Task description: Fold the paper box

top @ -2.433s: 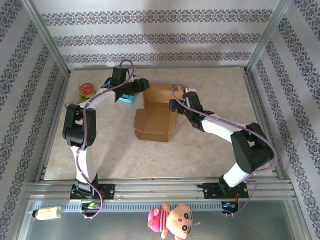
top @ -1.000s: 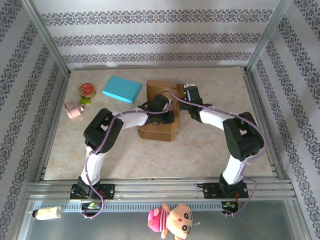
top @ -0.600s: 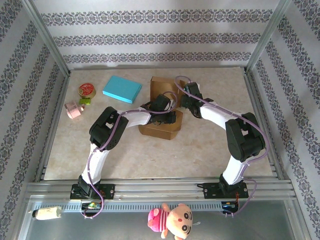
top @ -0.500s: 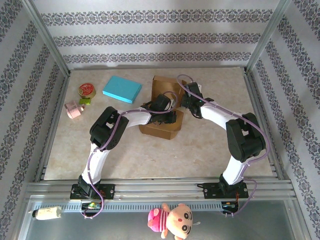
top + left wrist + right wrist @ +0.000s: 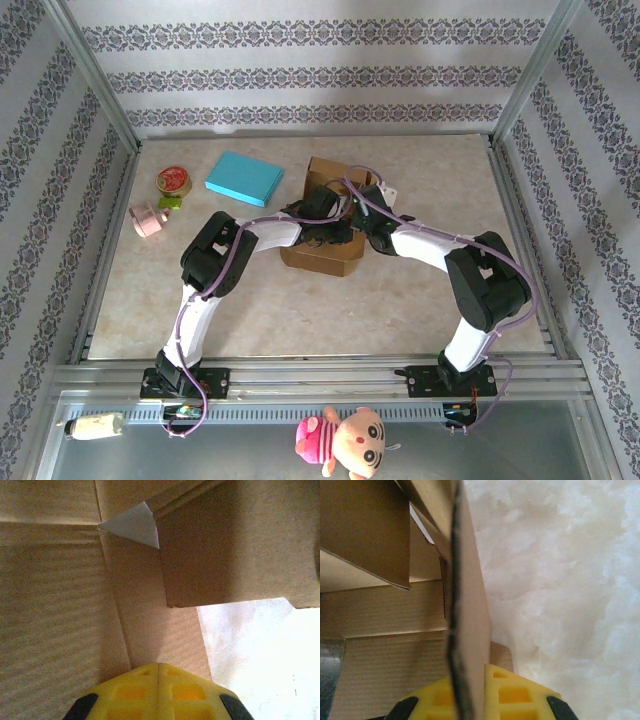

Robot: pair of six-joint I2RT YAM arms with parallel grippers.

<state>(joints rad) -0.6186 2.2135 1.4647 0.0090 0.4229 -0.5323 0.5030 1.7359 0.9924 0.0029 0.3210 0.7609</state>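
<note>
The brown paper box (image 5: 322,258) stands open in the middle of the table, with both arms meeting over it. My left gripper (image 5: 327,214) reaches down inside it. In the left wrist view its yellow fingertips (image 5: 158,668) are pressed together with nothing between them, against the box's inner floor (image 5: 55,615), and a side flap (image 5: 225,545) stands ahead. My right gripper (image 5: 363,219) is at the box's right wall. In the right wrist view its jaws (image 5: 470,682) are shut on that upright cardboard wall (image 5: 470,605), one yellow finger (image 5: 520,692) outside it.
A blue flat pad (image 5: 244,178) lies at the back left. A red tin (image 5: 173,181) and a pink object (image 5: 150,219) sit near the left wall. A plush toy (image 5: 345,440) lies below the front rail. Bare marble table (image 5: 400,310) spreads in front.
The left arm left the blue pad and went into the box. The right gripper slid nearer along the right wall and clamped it. The box turned and shifted slightly.
</note>
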